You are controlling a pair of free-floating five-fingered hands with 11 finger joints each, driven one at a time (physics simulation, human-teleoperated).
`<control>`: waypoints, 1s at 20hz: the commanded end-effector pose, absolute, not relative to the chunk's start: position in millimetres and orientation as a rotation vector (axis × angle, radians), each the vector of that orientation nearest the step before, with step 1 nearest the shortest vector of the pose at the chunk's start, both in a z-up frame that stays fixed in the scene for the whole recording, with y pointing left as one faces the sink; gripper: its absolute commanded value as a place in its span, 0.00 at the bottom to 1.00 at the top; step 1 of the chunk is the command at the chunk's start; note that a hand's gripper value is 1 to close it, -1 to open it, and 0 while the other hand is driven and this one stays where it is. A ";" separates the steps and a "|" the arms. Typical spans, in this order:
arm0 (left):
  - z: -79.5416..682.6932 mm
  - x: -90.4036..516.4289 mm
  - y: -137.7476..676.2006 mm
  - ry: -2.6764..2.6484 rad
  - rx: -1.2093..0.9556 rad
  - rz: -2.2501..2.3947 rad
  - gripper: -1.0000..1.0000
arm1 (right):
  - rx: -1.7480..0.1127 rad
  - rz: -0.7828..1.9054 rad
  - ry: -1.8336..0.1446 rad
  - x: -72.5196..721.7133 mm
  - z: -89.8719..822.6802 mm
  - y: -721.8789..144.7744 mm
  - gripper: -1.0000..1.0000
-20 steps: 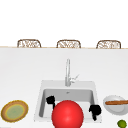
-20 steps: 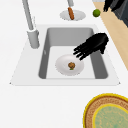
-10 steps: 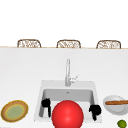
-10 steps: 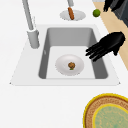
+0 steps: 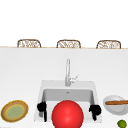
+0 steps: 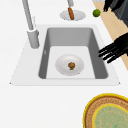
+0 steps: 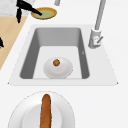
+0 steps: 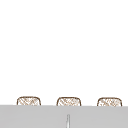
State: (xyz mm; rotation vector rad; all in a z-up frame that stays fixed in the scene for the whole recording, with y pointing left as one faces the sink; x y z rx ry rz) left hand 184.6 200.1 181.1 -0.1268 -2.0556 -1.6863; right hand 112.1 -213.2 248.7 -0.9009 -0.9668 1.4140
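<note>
White bowl [image 6: 69,65] in sink [image 6: 72,35], one, round, shallow, with one small brown lump. Nearest: left hand [image 6: 113,50], fingers straight, holding nothing. Right hand [image 5: 95,110]: grip unclear.

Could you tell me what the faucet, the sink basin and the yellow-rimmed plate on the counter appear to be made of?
The faucet looks like brushed metal: plain grey with a soft sheen. The sink basin seems matte grey steel or composite, evenly shaded without glare. The yellow-rimmed plate looks like glazed ceramic, with brown and green speckled rings, though the render leaves that open.
</note>
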 end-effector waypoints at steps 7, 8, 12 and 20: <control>181.3 145.3 206.5 -2.065 -0.090 -1.684 0.00 | -0.901 1.414 -0.967 112.1 248.7 -213.2 0.50; 181.5 139.9 206.7 -2.065 -0.089 -1.684 0.00 | -0.901 1.414 -0.967 112.1 248.7 -213.2 0.50; 181.2 151.1 205.5 -2.054 -0.120 -1.686 0.00 | -0.901 1.414 -0.967 112.1 248.7 -213.2 0.50; 181.2 151.2 205.8 -2.062 -0.101 -1.705 0.50 | -0.817 1.449 -0.936 141.2 243.6 -237.4 0.00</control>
